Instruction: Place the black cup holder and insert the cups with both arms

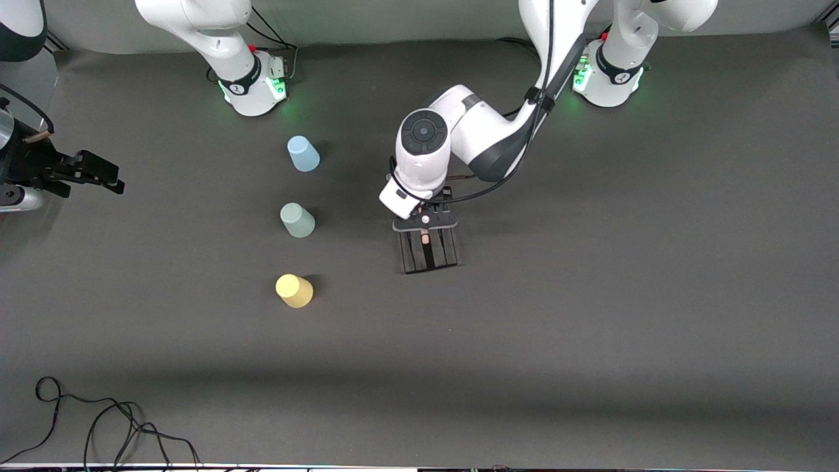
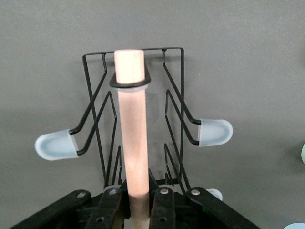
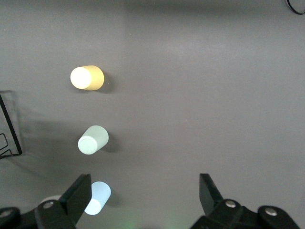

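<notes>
Your left gripper (image 1: 425, 226) is clamped tight on the light wooden rod handle (image 2: 131, 129) of the black cup holder (image 1: 429, 249), gripping it partway along, with the black fingers (image 2: 110, 205) pressed against either side of the rod. From that grip the rod runs out along the top of the wire rack, and the pale translucent-capped pegs (image 2: 55, 145) stick out to each side below it. In the front view the holder sits at the middle of the dark grey surface (image 1: 590, 295), directly under the left wrist, its frame reaching toward the front camera from the gripper. Whether its base touches the surface or hangs just above, you cannot tell.

Nothing is on the pegs. All three cups stand upside down on the surface in a row, toward the right arm's end from the holder and well apart from it: the light blue cup (image 1: 303, 153) farthest from the front camera, the pale grey-green cup (image 1: 297, 219) in the middle, the yellow cup (image 1: 294, 290) nearest.

Your right gripper (image 1: 88, 172) waits at the right arm's end, up in the air, its jaws spread wide and holding nothing. Its wrist view looks down on the three cups.
</notes>
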Robot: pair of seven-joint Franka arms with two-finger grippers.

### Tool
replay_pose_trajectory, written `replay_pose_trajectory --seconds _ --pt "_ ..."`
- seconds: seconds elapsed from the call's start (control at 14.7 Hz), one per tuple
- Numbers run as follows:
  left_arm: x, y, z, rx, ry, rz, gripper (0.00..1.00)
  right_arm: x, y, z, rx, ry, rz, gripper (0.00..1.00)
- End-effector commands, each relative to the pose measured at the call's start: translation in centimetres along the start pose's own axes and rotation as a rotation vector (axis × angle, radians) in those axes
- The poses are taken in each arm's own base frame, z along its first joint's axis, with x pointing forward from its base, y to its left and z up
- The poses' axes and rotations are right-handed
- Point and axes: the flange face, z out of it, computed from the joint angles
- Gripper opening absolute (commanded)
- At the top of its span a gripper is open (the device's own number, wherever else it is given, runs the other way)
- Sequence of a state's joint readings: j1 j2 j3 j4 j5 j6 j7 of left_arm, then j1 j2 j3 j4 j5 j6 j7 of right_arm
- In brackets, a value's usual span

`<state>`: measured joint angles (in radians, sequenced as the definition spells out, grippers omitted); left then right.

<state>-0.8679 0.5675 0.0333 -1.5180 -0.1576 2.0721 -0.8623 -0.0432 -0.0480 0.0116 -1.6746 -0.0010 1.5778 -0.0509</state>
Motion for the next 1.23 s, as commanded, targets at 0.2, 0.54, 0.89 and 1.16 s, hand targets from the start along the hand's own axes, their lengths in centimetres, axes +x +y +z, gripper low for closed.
replay_pose_trajectory --seconds 0.2,0.54,0.89,1.16 --pt "-0.1 0.8 -0.2 -0.019 0.035 0.018 0.85 -0.5 -1.2 0.0 0.008 -0.031 0.054 1.0" --pt "0.3 0.5 -1.9 -0.026 0.047 0.016 1.0 -0.5 -10.9 4.2 0.014 -0.05 0.16 1.0" --pt "4.1 -4.6 -9.6 -0.048 0.061 -0.071 1.0 -1.9 -17.0 12.0 0.004 -0.038 0.197 1.0" --pt "8.8 -15.0 -17.3 -0.013 0.02 -0.045 1.0 -3.6 -18.9 19.6 0.01 -0.011 0.181 1.0"
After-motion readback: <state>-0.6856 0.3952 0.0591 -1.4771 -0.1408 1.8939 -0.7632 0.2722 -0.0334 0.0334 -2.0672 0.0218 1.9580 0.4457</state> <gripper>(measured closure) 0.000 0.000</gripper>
